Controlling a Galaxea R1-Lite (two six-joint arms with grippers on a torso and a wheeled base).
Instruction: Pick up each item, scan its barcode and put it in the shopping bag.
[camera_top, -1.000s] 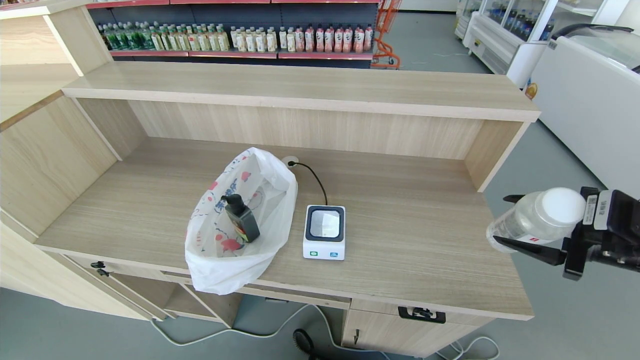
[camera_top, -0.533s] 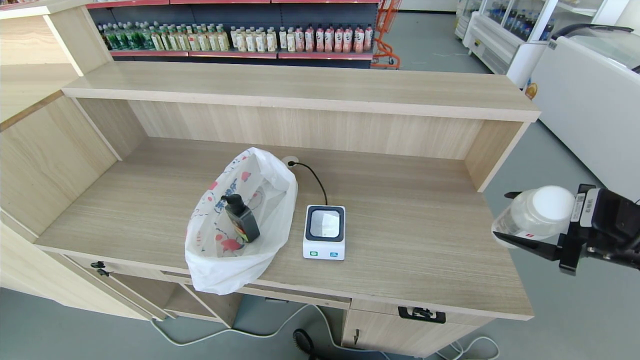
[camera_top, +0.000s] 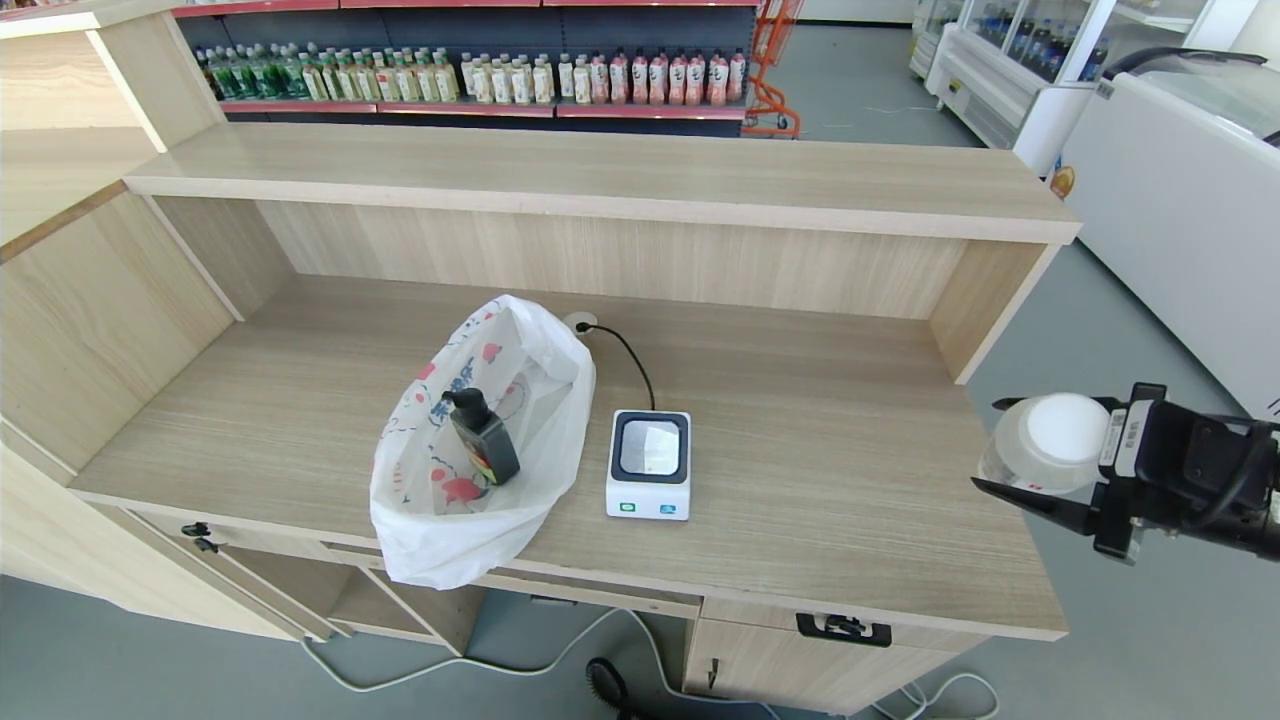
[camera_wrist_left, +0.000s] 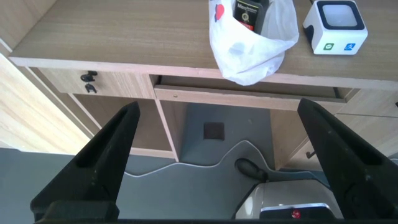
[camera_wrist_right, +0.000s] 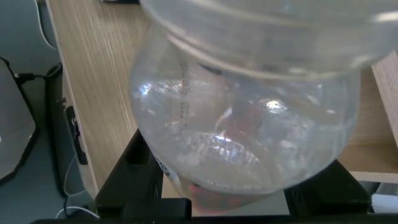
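Landmark for this entry: the scanner (camera_top: 649, 463).

Counter (camera_top: 800, 480): pale wood-grain top with a raised back ledge behind the scanner. It serves as the checkout desk, so everything sits within arm's reach.

Shopping bag (camera_top: 470, 520): white plastic with red print, just beside the scanner on my left. Its mouth slumps open toward the front edge, ready for drop-ins. A dark pump bottle (camera_top: 483, 437) already leans inside it.

Scanner: a small white box with its window facing up, so I judge a barcode has to be presented downward over it.

Clear bottle (camera_top: 1040, 445), white cap: well off to the right of the scanner, past the counter's end and in the air. The right gripper (camera_top: 990, 445) is clenched around its body, one jaw on each side. In the right wrist view the bottle (camera_wrist_right: 249, 124) sits between the black jaws. I can't find the barcode. It is not yet scanned.

Left gripper (camera_wrist_left: 219, 109): jaws spread and empty, raised in front of the counter on the bag side of the scanner, apparently parked out of the way.

Surface: bare wood apart from a black cable (camera_top: 630, 360) running from the scanner back to a grommet.

Room: drink shelves (camera_top: 480, 78) beyond the ledge, and white freezers (camera_top: 1180, 180) far to the scanner's right.
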